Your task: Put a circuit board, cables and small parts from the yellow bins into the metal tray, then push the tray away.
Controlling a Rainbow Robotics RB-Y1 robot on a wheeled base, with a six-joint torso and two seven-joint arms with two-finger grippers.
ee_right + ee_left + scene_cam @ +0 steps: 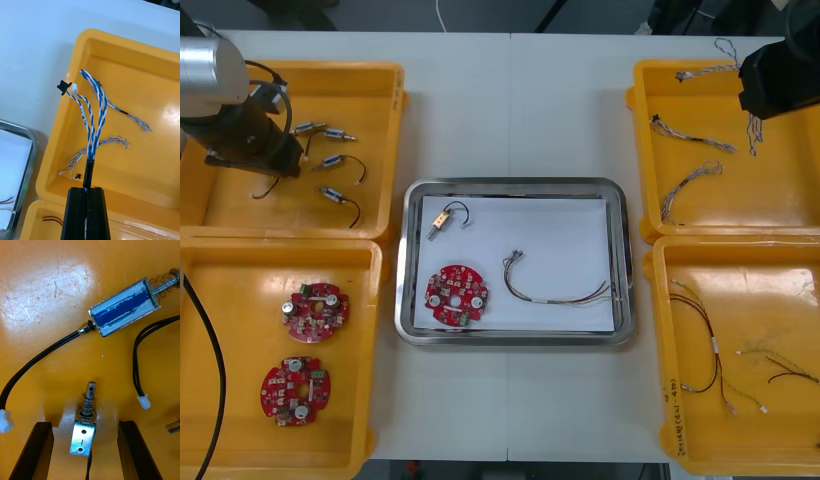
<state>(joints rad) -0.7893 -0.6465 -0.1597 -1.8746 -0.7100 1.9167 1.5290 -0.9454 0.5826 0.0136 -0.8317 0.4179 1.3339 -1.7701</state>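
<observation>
My right gripper (86,189) is shut on a twisted blue and white cable (93,123), whose strands fan out above the far right bin (157,71). In the front view the right gripper (778,76) hangs over that bin's far corner, the cable (753,132) dangling under it. My left gripper (85,423) is open low in the far left bin (380,100), one finger on each side of a small metal part (83,431) with a black lead. The metal tray (510,185) holds a red circuit board (457,295), a small metal part (442,222) and a red and yellow cable (555,290).
Two more circuit boards (315,310) lie in the near left bin. Other small metal parts (335,195) with black leads lie by the left gripper (250,150). Blue and white cables (690,185) lie in the far right bin; red and yellow cables (710,350) lie in the near right bin.
</observation>
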